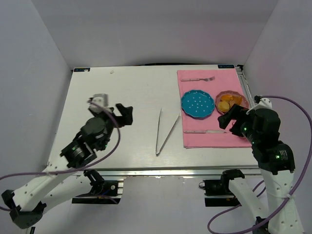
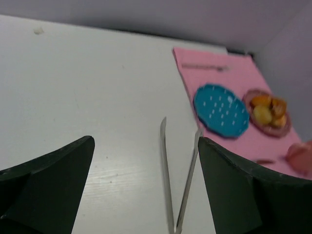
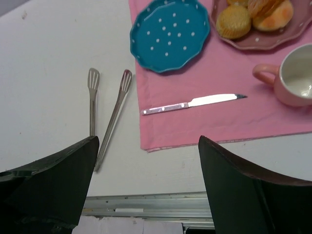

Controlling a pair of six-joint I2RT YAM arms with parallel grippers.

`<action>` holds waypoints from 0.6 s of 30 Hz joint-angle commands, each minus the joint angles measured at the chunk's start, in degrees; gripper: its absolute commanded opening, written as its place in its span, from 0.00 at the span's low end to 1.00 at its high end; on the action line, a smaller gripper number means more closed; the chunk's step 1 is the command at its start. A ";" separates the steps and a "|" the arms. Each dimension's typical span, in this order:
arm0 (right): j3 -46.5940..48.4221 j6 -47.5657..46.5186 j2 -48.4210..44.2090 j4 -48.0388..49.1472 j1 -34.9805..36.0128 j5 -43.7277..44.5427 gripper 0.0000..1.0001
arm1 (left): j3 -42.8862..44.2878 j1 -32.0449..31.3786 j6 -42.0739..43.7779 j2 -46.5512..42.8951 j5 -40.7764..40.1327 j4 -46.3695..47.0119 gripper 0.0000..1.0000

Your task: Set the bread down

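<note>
The bread [image 3: 234, 21], a small round golden-brown bun, lies on a pink plate [image 3: 253, 43] with other golden-orange bread pieces [image 3: 273, 9]. It also shows in the top view [image 1: 224, 104] and the left wrist view [image 2: 262, 114]. A blue dotted plate [image 1: 198, 104] lies empty to the left of the pink plate. My right gripper [image 1: 231, 120] is open and empty, just in front of the pink plate, above the mat's near edge [image 3: 147, 146]. My left gripper [image 1: 125, 115] is open and empty over the bare table, far left of the plates [image 2: 145, 146].
A pink placemat [image 1: 195, 137] holds the plates, a fork [image 1: 197, 78] at the back, a knife [image 3: 195, 102] at the front and a pink mug [image 3: 297, 75]. Metal tongs [image 1: 165, 130] lie on the white table left of the mat. Walls enclose the table.
</note>
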 commanded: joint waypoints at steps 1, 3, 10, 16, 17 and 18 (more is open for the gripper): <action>5.24 -2.99 -1.79 0.55 -0.03 3.36 0.89 | -0.96 -0.01 2.32 8.03 10.93 -3.49 0.98; 6.13 -3.96 -2.92 0.37 -0.03 3.98 0.89 | -1.83 -0.01 2.94 11.21 14.47 -0.16 0.98; 15.78 -6.24 -0.12 -4.98 -0.03 6.45 0.89 | -0.53 -0.36 5.57 27.20 19.14 6.89 0.98; 22.47 -8.71 3.75 -8.07 -0.03 8.28 0.89 | 5.10 -4.39 9.27 39.60 17.93 6.10 0.98; 22.56 -9.06 3.75 -7.81 -0.03 8.46 0.89 | 5.80 -5.01 9.71 40.74 17.31 6.01 0.98; 22.39 -9.15 3.66 -7.63 -0.03 8.73 0.89 | 6.16 -5.28 9.97 41.80 17.13 5.92 0.98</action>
